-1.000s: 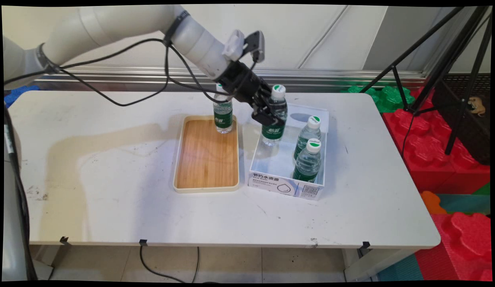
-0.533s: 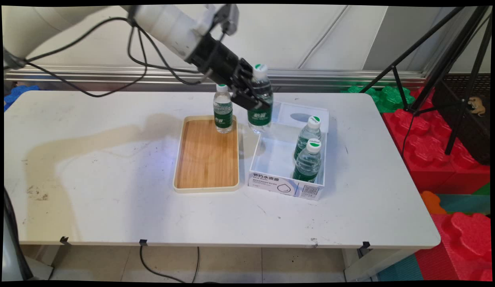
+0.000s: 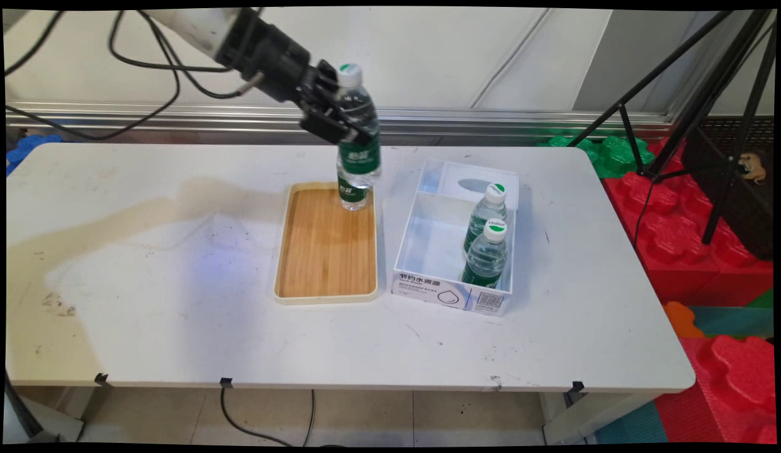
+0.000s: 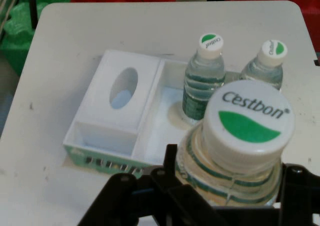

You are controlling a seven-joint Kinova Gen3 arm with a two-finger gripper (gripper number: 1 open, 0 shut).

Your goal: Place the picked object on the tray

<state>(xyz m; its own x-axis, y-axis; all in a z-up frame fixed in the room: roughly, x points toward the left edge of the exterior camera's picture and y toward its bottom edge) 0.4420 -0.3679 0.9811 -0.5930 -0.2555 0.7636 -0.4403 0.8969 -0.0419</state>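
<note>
gripper point(image 3: 337, 119) gripping bottle point(image 3: 357, 135) (raised), above tray point(image 3: 327, 251); box point(image 3: 453, 289) beside

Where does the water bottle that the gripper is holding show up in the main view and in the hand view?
Main view: the held bottle hangs in the gripper, upper centre, above the wooden tray's far end.
Hand view: the same held bottle fills the lower right, its cap facing the camera, with the gripper clamped below the cap.
Shared landmark: the white box with two bottles standing in it.
</note>
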